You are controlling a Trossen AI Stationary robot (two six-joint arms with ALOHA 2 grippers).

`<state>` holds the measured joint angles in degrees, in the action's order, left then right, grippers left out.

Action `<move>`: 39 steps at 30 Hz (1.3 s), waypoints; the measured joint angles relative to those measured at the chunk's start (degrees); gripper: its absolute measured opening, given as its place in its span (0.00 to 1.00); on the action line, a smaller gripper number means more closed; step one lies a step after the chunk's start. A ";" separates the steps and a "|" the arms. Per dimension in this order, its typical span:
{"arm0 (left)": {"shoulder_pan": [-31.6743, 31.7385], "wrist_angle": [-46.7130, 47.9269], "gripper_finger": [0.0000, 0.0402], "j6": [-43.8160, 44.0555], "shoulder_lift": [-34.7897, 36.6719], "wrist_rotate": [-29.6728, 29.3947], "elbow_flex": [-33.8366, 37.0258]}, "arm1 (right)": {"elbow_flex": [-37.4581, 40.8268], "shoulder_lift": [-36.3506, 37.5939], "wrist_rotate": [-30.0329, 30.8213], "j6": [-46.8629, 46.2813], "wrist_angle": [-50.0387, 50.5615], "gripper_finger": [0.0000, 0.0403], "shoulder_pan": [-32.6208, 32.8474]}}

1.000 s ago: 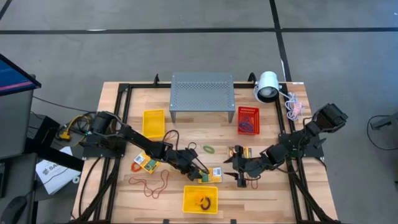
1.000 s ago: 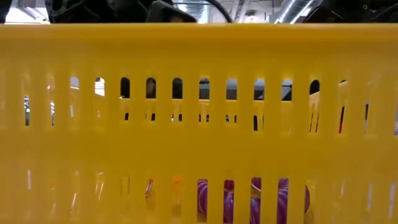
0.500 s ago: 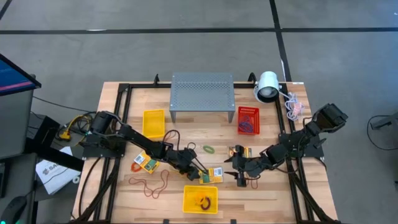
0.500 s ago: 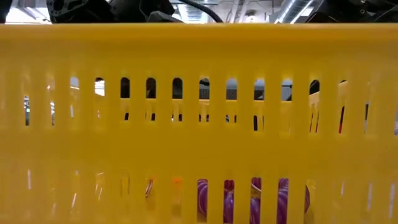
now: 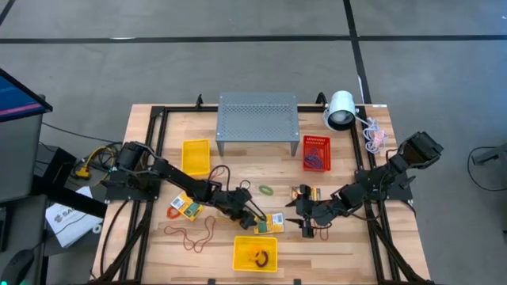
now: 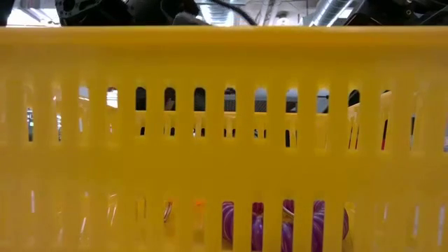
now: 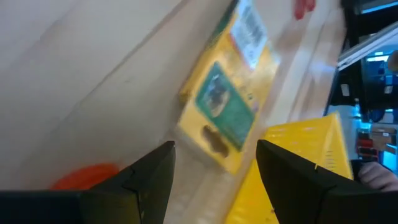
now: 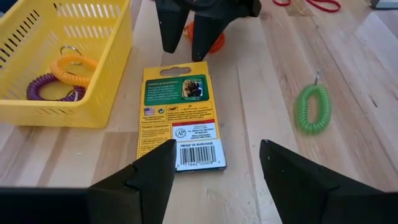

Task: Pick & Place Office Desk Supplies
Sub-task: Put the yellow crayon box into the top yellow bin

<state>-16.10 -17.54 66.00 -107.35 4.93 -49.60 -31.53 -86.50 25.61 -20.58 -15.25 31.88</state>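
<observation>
Yellow and green, a flat crayon box (image 5: 272, 221) lies on the wooden table (image 5: 341, 249) at lower centre of your high view, just above the yellow basket (image 5: 255, 253) at the bottom edge. Your left gripper (image 5: 255, 221) sits just to the left of that box, its two fingers spread apart with nothing between them; in the left wrist view the box (image 7: 227, 106) lies ahead of the gap, untouched. Your right gripper (image 5: 306, 225) sits just to the right of the same box, fingers likewise parted and empty; its wrist view shows the box (image 8: 180, 130) face down, barcode toward the camera.

A second box (image 5: 184, 207) lies at centre left beside the left arm, and a third (image 5: 304, 192) lies at centre right, just above the right gripper. A green coiled loop (image 5: 264, 190) rests at centre. Thin red bands (image 5: 192, 234) trail across the lower left. Inside the basket lie an orange coil (image 8: 73, 63) and a purple coil (image 8: 48, 89). A red basket (image 5: 316, 152) stands at upper right of centre.
</observation>
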 joint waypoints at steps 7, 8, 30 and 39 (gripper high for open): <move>0.00 2.93 0.55 -1.12 0.00 -0.34 -1.01 | 0.00 0.00 -0.01 0.00 0.03 0.56 0.00; 0.00 3.07 0.55 -1.12 0.00 -0.60 -1.03 | 0.00 0.00 0.00 0.00 0.04 0.56 0.00; 0.33 -0.76 0.49 -1.04 -3.52 0.88 -1.88 | 0.00 0.00 -0.02 -0.35 0.42 0.56 0.00; 0.48 -0.35 0.27 -1.33 -3.98 1.07 -2.28 | 0.00 0.00 -0.02 -0.46 0.44 0.56 0.00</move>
<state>-15.62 -17.89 64.66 -111.33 6.00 -51.88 -31.53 -86.50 25.58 -21.04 -14.81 31.88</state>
